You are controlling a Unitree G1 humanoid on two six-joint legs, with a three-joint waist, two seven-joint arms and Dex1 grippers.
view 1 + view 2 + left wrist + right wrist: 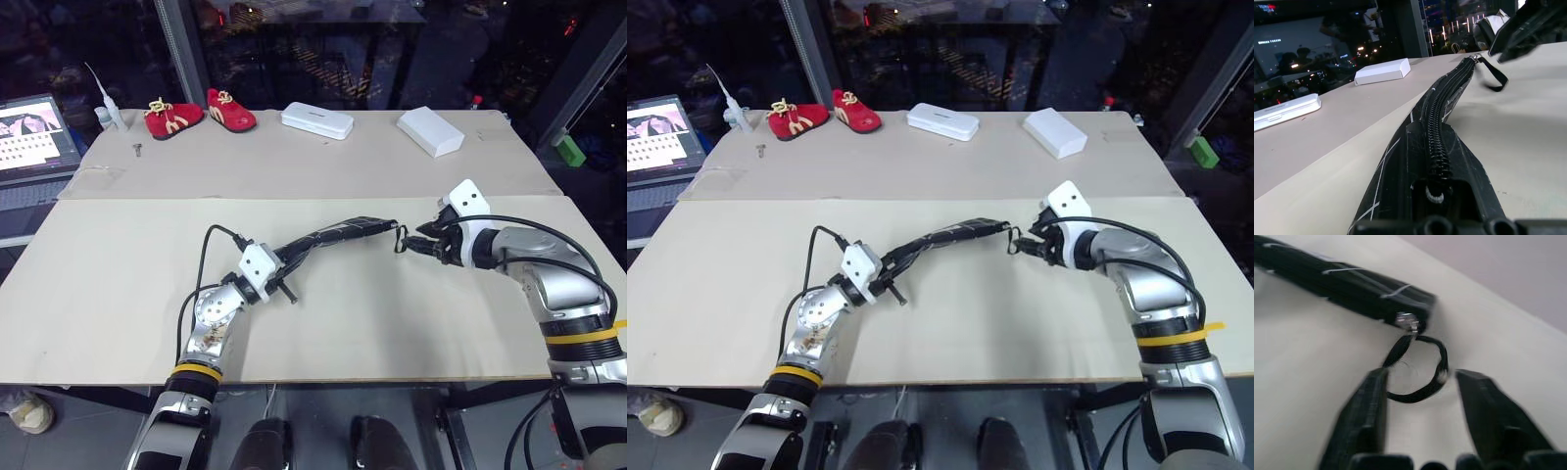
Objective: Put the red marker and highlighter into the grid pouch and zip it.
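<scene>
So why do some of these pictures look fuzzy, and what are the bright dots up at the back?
Right wrist view: smeared by motion, the tool's fingers and the pouch with its loop soft-edged. Left wrist view: the zipper up close is sharp, the white box softer. Left eye view: even light on the table; the dots are lights in the dark window.

Lab or office: cardboard-covered table (118,284), laptop (34,137), dark glass walls (294,49).

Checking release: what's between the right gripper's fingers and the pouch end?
Only the black zipper-pull loop, hanging from the grid pouch into the gap of the open right gripper; otherwise bare table. Clearest in the right wrist view.
</scene>
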